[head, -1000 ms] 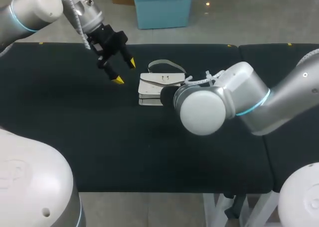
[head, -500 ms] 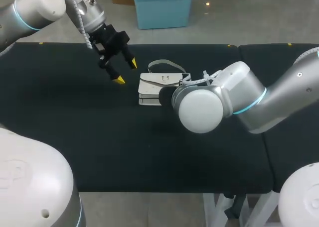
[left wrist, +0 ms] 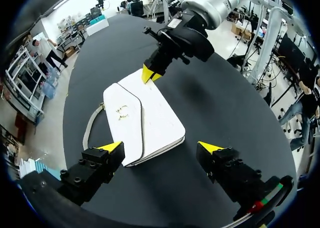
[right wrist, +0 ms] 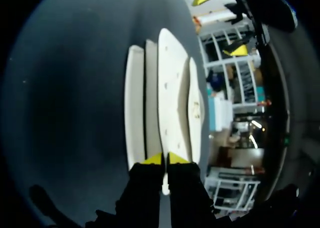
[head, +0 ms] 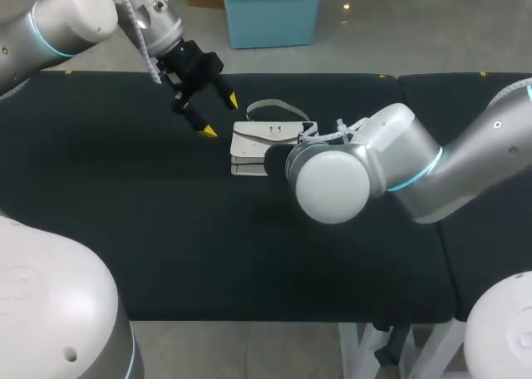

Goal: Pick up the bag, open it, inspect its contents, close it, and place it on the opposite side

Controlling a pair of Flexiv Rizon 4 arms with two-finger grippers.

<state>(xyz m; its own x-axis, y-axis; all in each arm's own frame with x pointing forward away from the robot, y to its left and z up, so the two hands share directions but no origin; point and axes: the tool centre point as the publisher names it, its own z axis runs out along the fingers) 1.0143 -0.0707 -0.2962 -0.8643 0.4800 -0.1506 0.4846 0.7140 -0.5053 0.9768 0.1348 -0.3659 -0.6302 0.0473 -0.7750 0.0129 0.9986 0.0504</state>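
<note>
A white flap bag (head: 266,135) with a grey strap (head: 270,106) lies flat on the black table. My right gripper (right wrist: 165,159) is at its right end, shut with a thin white edge of the bag (right wrist: 172,88) between the yellow tips. In the head view my right arm's wrist (head: 332,184) hides those fingers; the left wrist view shows the right gripper (left wrist: 149,74) at the bag's far edge. My left gripper (head: 218,117) hangs open above the table just left of the bag. From its own wrist, the left gripper (left wrist: 161,147) straddles the bag (left wrist: 145,118), apart from it.
The black table (head: 166,229) stretches wide to the left and front of the bag. A seam (head: 416,130) joins it to a second black table at the right.
My right gripper has closed on the bag's edge and its arm has shifted slightly left. My left gripper has moved a little right, toward the bag, still open.
</note>
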